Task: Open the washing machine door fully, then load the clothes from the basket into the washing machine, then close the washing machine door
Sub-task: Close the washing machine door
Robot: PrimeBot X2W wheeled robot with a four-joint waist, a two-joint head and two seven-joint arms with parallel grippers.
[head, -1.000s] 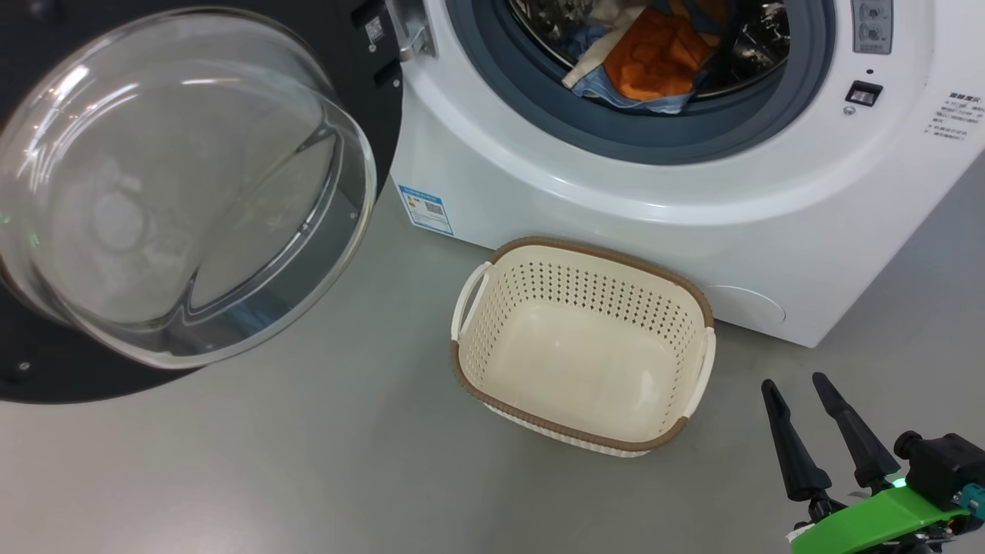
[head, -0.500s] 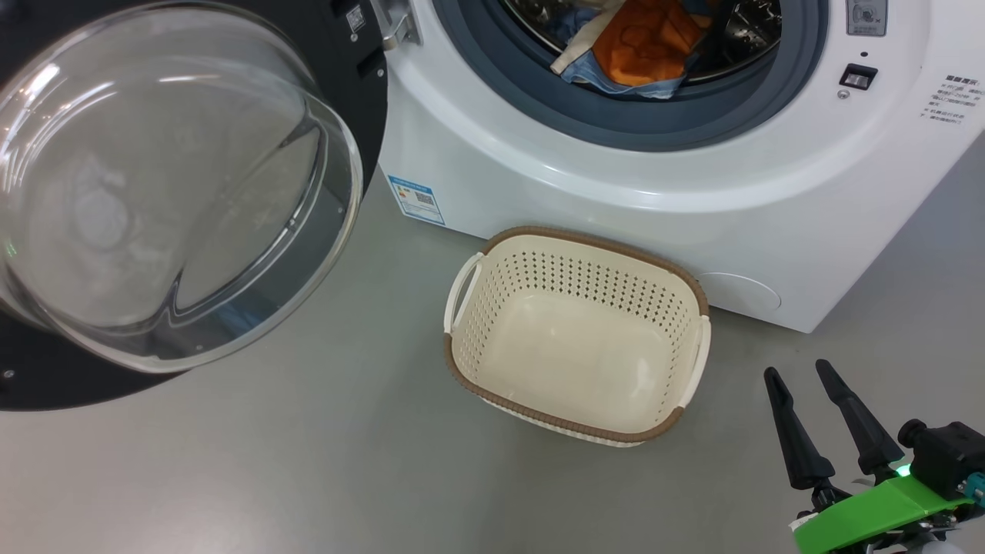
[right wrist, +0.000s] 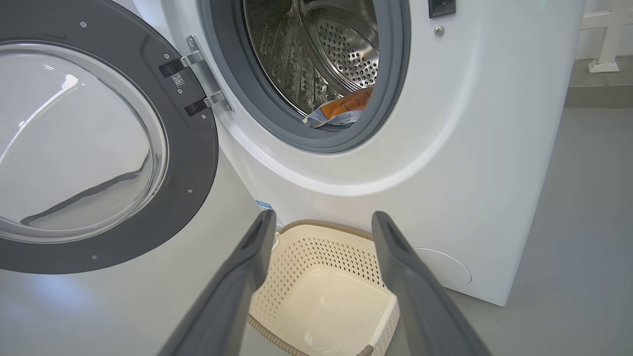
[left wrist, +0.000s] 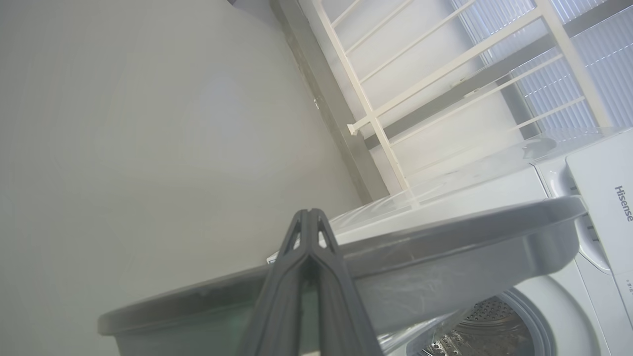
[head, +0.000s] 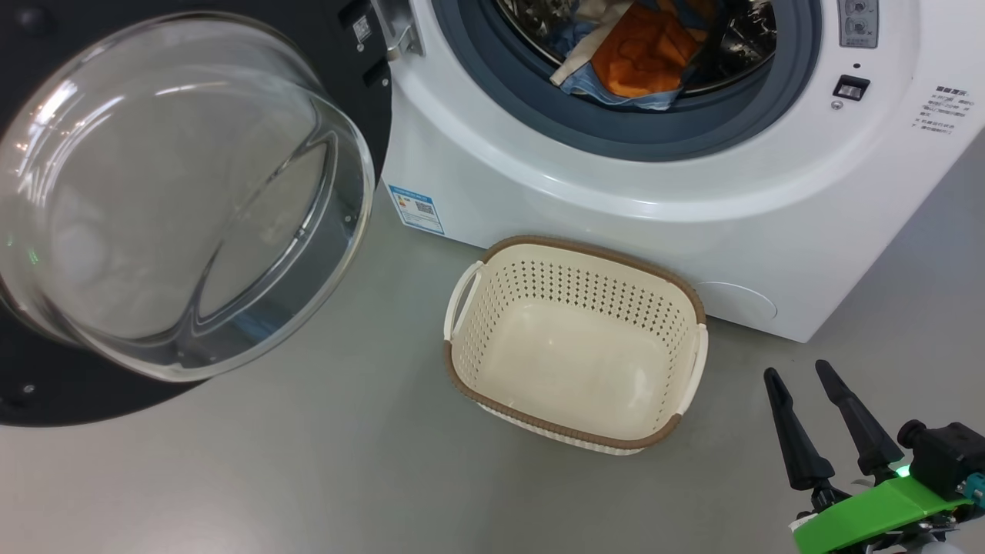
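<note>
The washing machine door [head: 177, 200] stands swung open on the left, its glass bowl bulging toward me. In the steel drum of the white washing machine [head: 654, 231] lie the clothes [head: 631, 58], orange, cream and light blue, with an edge resting on the blue-grey ring. In front of the machine, the cream basket [head: 585, 250] sits on the floor with nothing in it. My right gripper [head: 800, 375] is open at the lower right, away from the basket. In the right wrist view this gripper [right wrist: 324, 217] frames the basket [right wrist: 316, 257]. My left gripper [left wrist: 309, 213] is shut beside the door's grey edge [left wrist: 445, 247].
Grey floor [head: 308, 477] stretches around the basket and under the open door. The door's hinge [right wrist: 198, 79] joins it to the machine's left side. A white rail frame [left wrist: 395, 74] and a pale wall stand behind the machine [left wrist: 608, 198].
The head view has shifted slightly, so everything sits a little differently. The door's lower edge reaches a bit lower now. My right gripper keeps its place and stays open.
</note>
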